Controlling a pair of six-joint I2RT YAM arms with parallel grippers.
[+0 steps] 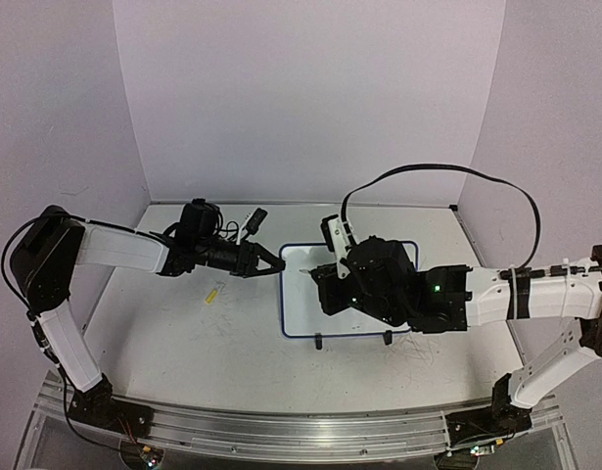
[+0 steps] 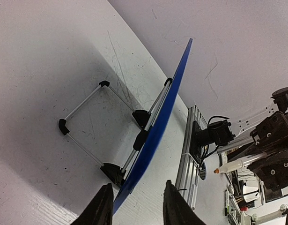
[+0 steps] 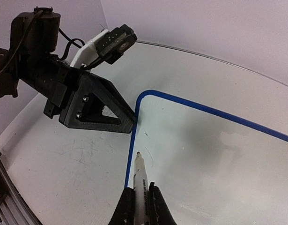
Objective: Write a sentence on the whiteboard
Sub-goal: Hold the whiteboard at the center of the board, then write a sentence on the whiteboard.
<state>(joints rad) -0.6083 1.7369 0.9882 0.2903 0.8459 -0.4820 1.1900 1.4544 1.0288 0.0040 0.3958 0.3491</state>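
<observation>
Top external: whiteboard (image 1: 299,294) lengthwise left-right (tilted)

Top view: right arm (image 1: 389,284) covers most of the whiteboard (image 1: 299,305), so the face under it is hidden. Left wrist view: board edge-on, front unseen. Marker (image 3: 140,174) body is cut off at the frame bottom. Yellow speck (image 1: 213,294): too small to identify.

Glossy whiteboard (image 3: 214,154) rests on a scuffed matt table (image 1: 183,333).
</observation>
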